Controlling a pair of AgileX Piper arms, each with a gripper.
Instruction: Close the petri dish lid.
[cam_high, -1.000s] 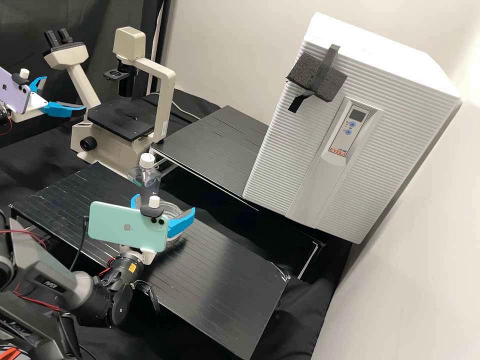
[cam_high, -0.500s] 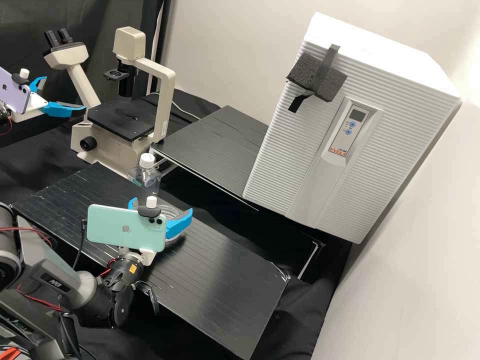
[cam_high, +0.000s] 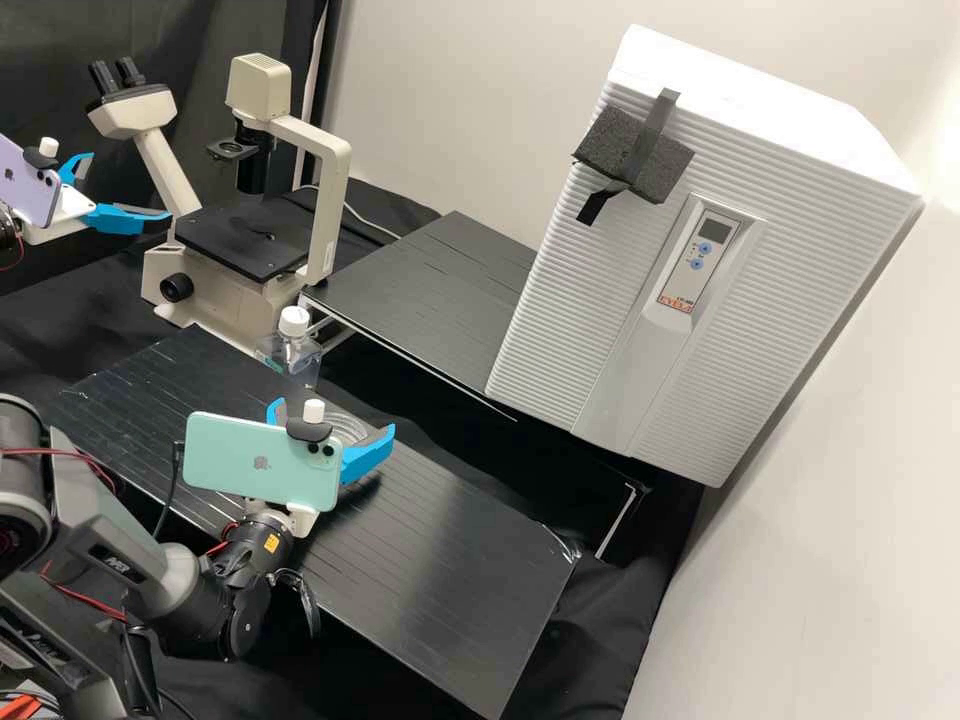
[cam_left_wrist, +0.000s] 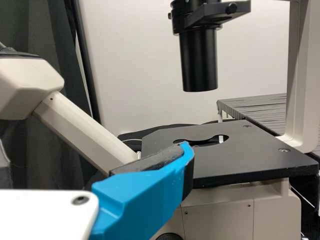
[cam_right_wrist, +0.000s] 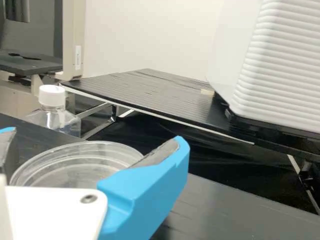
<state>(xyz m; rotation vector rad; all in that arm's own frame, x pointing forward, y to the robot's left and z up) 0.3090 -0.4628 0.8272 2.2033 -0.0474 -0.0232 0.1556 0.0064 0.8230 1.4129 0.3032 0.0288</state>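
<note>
Blue right pincer (cam_high: 333, 417), apart near the clear dish (cam_right_wrist: 75, 167), slightly farther rightward in the high view than before.

I see bright light on the ribbed white box (cam_high: 800, 150) at right, a soft sheen across the near black slatted bench (cam_high: 440, 580), and shadow edging the smooth cream wall (cam_high: 820, 500).

Petri dish (cam_right_wrist: 75, 165) glossy plas., curtain (cam_left_wrist: 40, 30) matt cloth.
</note>
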